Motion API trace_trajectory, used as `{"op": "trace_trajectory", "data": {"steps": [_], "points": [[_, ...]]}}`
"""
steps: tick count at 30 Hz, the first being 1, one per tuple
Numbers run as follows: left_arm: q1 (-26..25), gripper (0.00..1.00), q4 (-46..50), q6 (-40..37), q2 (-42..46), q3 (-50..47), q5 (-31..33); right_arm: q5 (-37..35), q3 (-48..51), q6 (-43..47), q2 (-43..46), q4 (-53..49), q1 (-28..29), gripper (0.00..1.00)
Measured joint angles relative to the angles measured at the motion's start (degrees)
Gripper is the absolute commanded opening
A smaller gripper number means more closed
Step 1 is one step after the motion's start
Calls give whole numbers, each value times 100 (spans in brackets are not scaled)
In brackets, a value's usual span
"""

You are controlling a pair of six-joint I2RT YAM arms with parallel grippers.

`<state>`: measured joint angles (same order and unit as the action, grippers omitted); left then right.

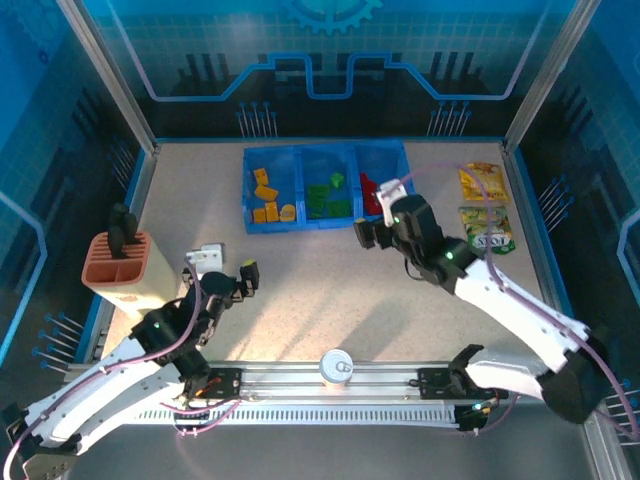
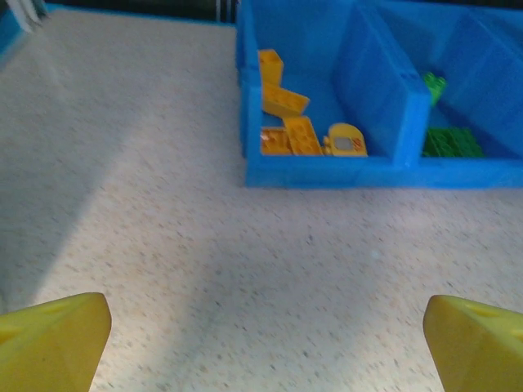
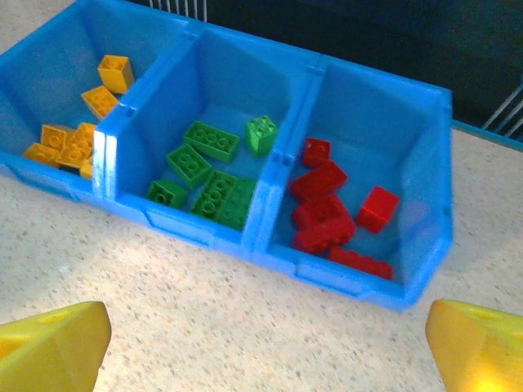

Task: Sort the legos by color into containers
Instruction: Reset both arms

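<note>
**A:** Where are the legos [image 3: 208,167] now?

**B:** Every one I can see lies in the blue tray [image 3: 351,282] at the far side of the tabletop [image 1: 300,300]. The yellow-orange bricks [image 3: 69,143] are in the left compartment, the green bricks [image 3: 188,163] in the middle and the red bricks [image 3: 327,181] on the right. Each colour keeps to its own section, so I judge the sort done or very nearly so.

**A:** And your tools?

**B:** My left tool [image 2: 265,343] hangs over bare tabletop facing the yellow compartment, fingers spread wide with nothing between them. My right tool [image 3: 265,343] is just as wide and just as empty. It sits just short of the tray's front wall, looking down into the green and red sections. I reckon both stand off so they won't nudge the tray.

**A:** And the surroundings?

**B:** The surface is pale and speckled, with patchy light, and blue panelled walls stand around it. A salmon-pink holder [image 1: 115,262] stands at the left, snack packets [image 1: 482,183] lie at the right, and a can [image 1: 337,366] sits by the near rail.
</note>
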<state>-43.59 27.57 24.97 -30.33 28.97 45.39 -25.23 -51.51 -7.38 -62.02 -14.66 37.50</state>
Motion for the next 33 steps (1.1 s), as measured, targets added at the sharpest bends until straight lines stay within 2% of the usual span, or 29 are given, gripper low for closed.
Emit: {"op": "trace_trajectory", "data": {"steps": [7,11,14,20,26,30,33], "points": [[-7,99,-850,-866,-203,-326,1143,-831,2479,509,2439,769,0,100],[-9,99,-1405,-1344,-428,-708,1447,-1384,3095,658,3735,520,0,100],[-9,99,-1679,-1620,-584,-922,1589,-1716,3283,608,4304,389,0,100],[-9,99,-2227,-1818,-632,-1488,1755,-2041,3842,461,4422,181,0,100],[33,99,-2540,-1941,-632,-1720,1788,-2277,4155,332,4100,321,-103,100],[275,99,-3348,-2159,-647,-1928,1768,-2199,4546,535,3958,1460,-514,100],[758,99,-4365,-2387,-765,-2297,1467,-1700,5058,667,3724,2645,-1176,100]]}}
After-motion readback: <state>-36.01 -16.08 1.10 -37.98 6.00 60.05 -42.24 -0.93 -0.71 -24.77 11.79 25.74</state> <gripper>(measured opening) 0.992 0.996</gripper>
